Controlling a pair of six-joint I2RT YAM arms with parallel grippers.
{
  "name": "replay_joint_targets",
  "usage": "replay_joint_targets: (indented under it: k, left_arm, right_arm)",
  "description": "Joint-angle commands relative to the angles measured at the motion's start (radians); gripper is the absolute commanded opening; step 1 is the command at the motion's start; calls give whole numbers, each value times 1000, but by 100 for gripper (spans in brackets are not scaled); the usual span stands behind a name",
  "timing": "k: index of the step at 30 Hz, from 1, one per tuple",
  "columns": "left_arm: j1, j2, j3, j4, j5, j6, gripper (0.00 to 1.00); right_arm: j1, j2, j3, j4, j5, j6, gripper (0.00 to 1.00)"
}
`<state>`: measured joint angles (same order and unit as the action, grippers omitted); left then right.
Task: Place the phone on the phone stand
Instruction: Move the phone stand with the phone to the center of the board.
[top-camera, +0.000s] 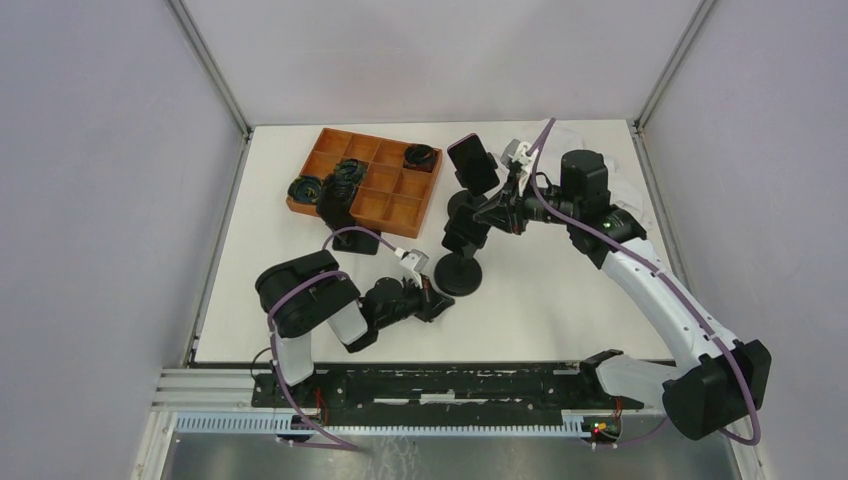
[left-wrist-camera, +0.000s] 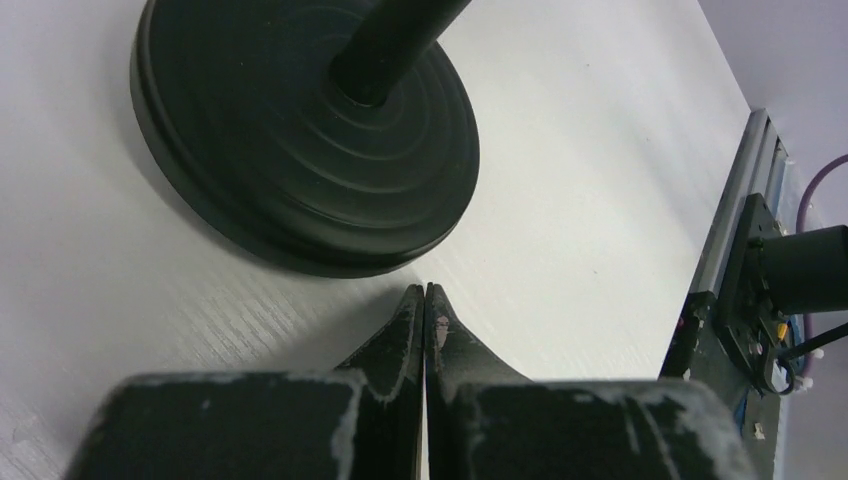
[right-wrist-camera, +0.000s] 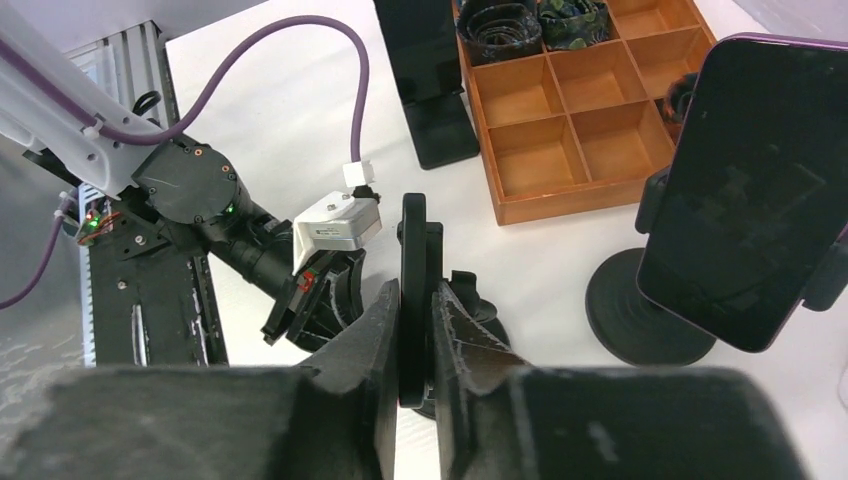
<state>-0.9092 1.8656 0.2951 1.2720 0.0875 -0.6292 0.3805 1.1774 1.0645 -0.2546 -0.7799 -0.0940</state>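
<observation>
Orange compartmented tray (top-camera: 402, 212), upper left of centre, held dark coiled items in some cells. The left gripper (left-wrist-camera: 425, 300) was clenched on nothing, tips just beside the round base of the stand (left-wrist-camera: 300, 130), mid-frame. Purple-edged phone (right-wrist-camera: 750, 190), screen dark, sat clamped on a second stand (right-wrist-camera: 640, 315), upper centre. The right gripper (right-wrist-camera: 412, 330) pinched the first stand's thin plate (right-wrist-camera: 412, 250). Any lettering was too small to read.

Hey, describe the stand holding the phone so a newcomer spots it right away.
Find the orange divided tray at the back left of the white table. Right of it, behind the nearer stand, rises the farther stand, both black and round-based. It alone carries a dark, purple-edged phone.
</observation>
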Motion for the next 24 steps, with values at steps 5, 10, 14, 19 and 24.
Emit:
replay_joint_targets:
  k: [5, 10, 14, 19, 24]
  left_arm:
    - [3, 31, -6, -62, 17, 16, 2]
    - [3, 5, 7, -83, 33, 24, 2]
    - [3, -52, 2, -126, 34, 35, 2]
    - [3, -202, -17, -245, 16, 67, 3]
    - [1, -439, -17, -486, -30, 131, 6]
  right_arm:
    - [-12, -8, -17, -3, 32, -45, 32]
    - [2, -5, -24, -14, 41, -73, 38]
    - [16, -1, -23, -33, 53, -108, 33]
    - [20, -19, -18, -52, 60, -163, 3]
    - [1, -72, -29, -68, 92, -230, 0]
